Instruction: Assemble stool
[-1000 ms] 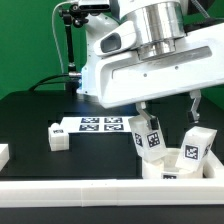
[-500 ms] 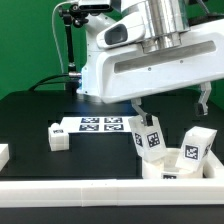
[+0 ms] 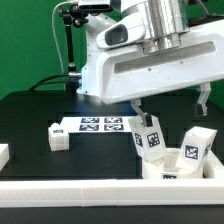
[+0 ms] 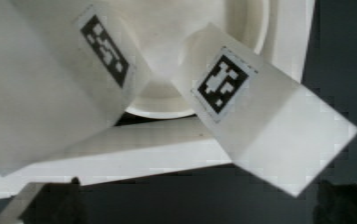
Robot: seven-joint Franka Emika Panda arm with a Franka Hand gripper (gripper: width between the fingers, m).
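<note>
Stool, white plastic, partly assembled: round rimmed disc seat (image 3: 152, 170) lying at the lower right of the exterior view, on the black table (image 3: 30, 115).

Contents of seat: two small blocky white legs with black-and-white square tags.
- The first tagged leg (image 3: 150, 138) stands tilted at the seat's side nearer the frame's centre.
- The second tagged leg (image 3: 195, 146) leans at the side nearer the right edge.
- The two are apart at their tops.
- The wrist view shows the same pair close up, first leg (image 4: 86, 80) and second leg (image 4: 264, 110), with the seat's pale curved floor (image 4: 178, 60) between them.

Outside the seat: a third white tagged leg (image 3: 57, 135) lies on the table at centre left, just beside the marker board (image 3: 100, 124).

Two-finger gripper (image 3: 172, 104): upper right of centre, above the seat. Its dark fingers (image 3: 140, 108) are spread wide and grasp nothing.

Surround: a long white border rail (image 3: 100, 195) runs along the bottom of the frame. A white block (image 3: 3, 153) is cut off by the left edge.
</note>
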